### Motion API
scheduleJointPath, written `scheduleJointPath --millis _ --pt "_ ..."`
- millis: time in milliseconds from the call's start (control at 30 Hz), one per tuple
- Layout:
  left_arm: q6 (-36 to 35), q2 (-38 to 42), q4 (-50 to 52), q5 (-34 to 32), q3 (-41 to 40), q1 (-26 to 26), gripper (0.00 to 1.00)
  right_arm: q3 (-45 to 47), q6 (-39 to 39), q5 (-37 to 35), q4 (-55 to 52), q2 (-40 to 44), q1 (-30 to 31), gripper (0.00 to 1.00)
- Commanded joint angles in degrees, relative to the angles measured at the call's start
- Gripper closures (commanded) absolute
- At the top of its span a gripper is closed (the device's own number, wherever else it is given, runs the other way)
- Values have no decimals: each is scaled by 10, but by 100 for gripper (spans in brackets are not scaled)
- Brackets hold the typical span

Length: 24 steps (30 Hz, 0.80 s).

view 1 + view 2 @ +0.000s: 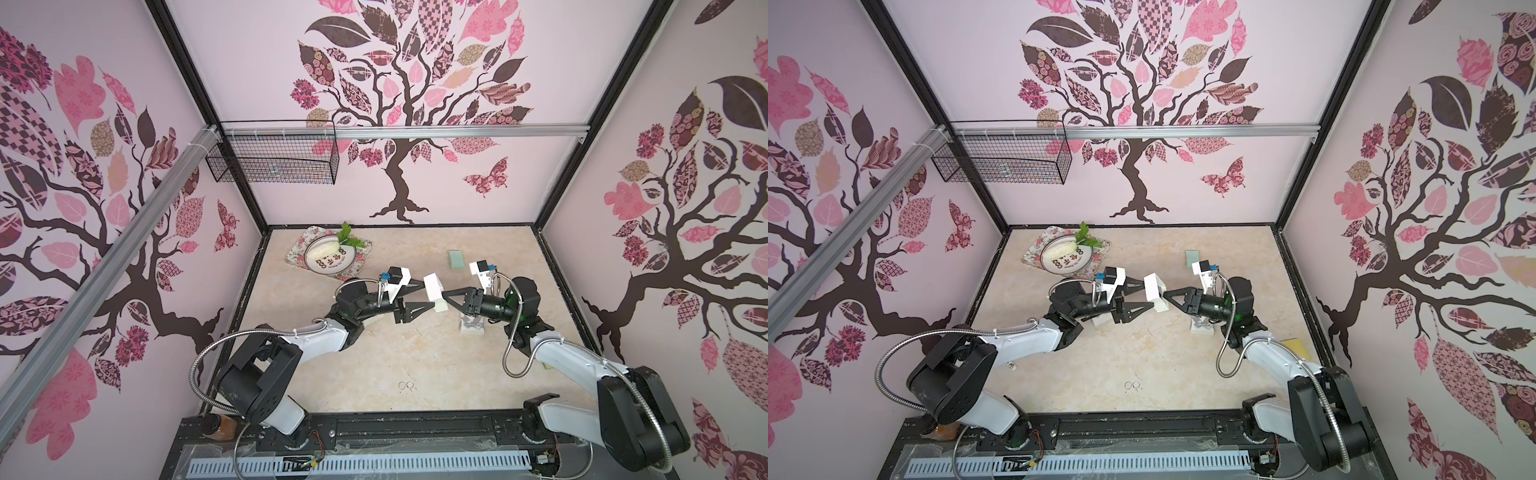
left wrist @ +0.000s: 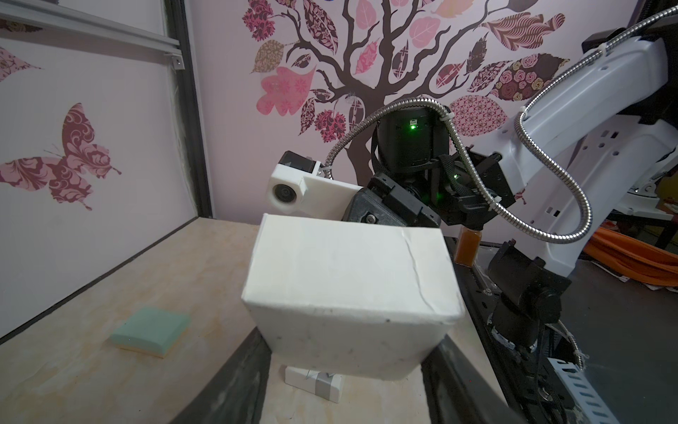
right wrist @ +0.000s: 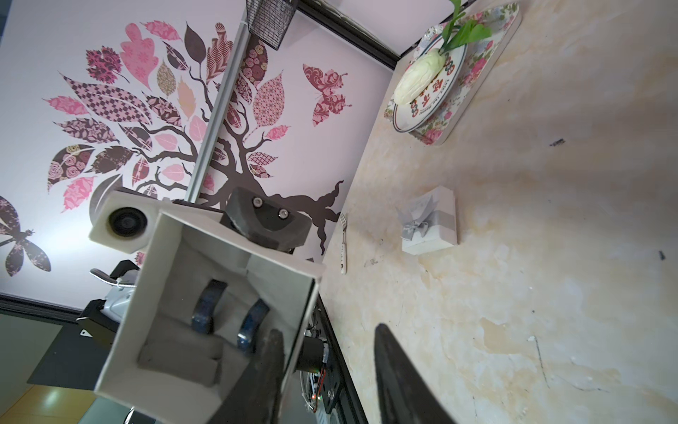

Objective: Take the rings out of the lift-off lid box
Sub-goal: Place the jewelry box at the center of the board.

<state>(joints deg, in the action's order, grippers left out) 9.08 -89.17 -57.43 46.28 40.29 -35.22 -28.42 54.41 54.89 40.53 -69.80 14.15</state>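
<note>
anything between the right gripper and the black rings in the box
No lid covers them: the open box faces the right gripper, one finger at the opening beside the black rings. The box's side wall sits between the two fingers, though.

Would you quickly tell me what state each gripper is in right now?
The left gripper is closed, holding the white box.
The right gripper is open, jaws straddling a box wall.

Front half of table mostly open, two thin rings lying there, yellow item by right arm. Centre blocked mid-air by held white box. Back: tray left, sponge right, ribboned box under right arm.
</note>
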Motion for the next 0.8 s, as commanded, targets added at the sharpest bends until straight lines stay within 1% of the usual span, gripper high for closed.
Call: scheduleJointPath --millis 0,67,167,267,333,533,600,667,700,733,767 --pt "5 -11 -11 9 31 1 37 -4 70 2 45 -6 -1 70" --pt "4 -15 -10 9 32 1 37 -4 73 4 46 -3 -1 78" --pt "1 -21 -10 7 34 1 37 -1 82 7 55 -4 0 92" --pt "1 -24 -10 7 36 1 37 3 92 10 67 -7 0 99" --pt "2 -26 -10 9 39 1 37 5 95 11 70 -8 0 100" --pt "2 -28 -11 12 43 1 36 4 101 10 75 -7 0 100" --pt "4 -27 -12 12 41 1 28 1 94 6 61 -4 0 100" --pt "11 -19 -11 1 33 1 10 -10 56 -14 1 8 0 100" --pt "27 -11 -8 -1 30 5 4 -23 13 -37 -67 21 0 100" --pt "42 -2 -5 3 26 10 2 -35 -23 -56 -125 30 0 100" --pt "63 11 -6 6 16 19 2 -61 -87 -106 -233 45 4 100"
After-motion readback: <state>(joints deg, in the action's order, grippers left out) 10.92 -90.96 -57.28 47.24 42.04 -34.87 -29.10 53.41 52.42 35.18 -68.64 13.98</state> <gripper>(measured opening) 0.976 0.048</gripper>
